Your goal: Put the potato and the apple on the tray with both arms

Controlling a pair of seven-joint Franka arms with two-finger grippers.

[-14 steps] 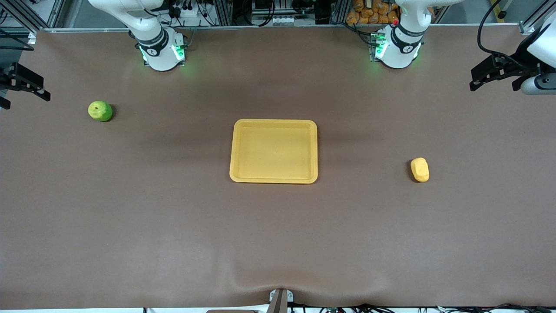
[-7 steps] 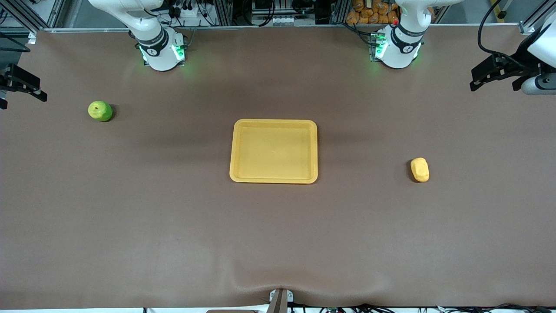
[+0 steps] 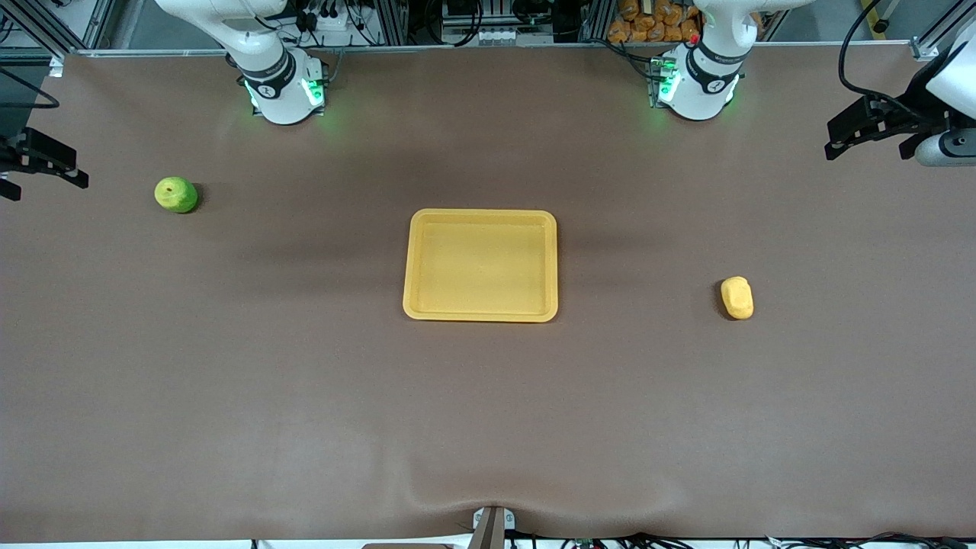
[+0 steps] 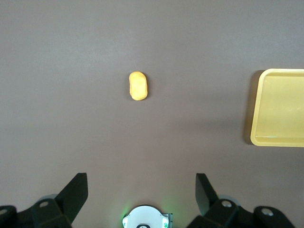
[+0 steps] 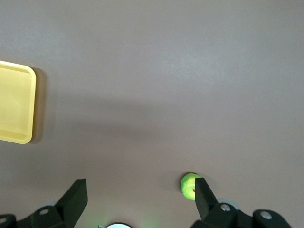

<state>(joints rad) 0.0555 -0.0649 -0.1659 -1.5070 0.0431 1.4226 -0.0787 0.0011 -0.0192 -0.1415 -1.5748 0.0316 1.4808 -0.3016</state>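
The yellow-orange tray lies in the middle of the brown table. The green apple rests toward the right arm's end, the yellow potato toward the left arm's end and nearer the front camera. My right gripper hangs open high over its end of the table, beside the apple. My left gripper hangs open high over the other end. In the left wrist view the left gripper is empty, with the potato and tray below. In the right wrist view the right gripper is empty; one finger partly covers the apple; the tray shows.
Both arm bases glow green along the table's back edge: the right arm's base and the left arm's base. Cables and a heap of orange items sit past that edge. A small metal bracket stands at the front edge.
The right gripper has shifted slightly at its end of the table. The left gripper, the apple, the potato and the tray have stayed put.
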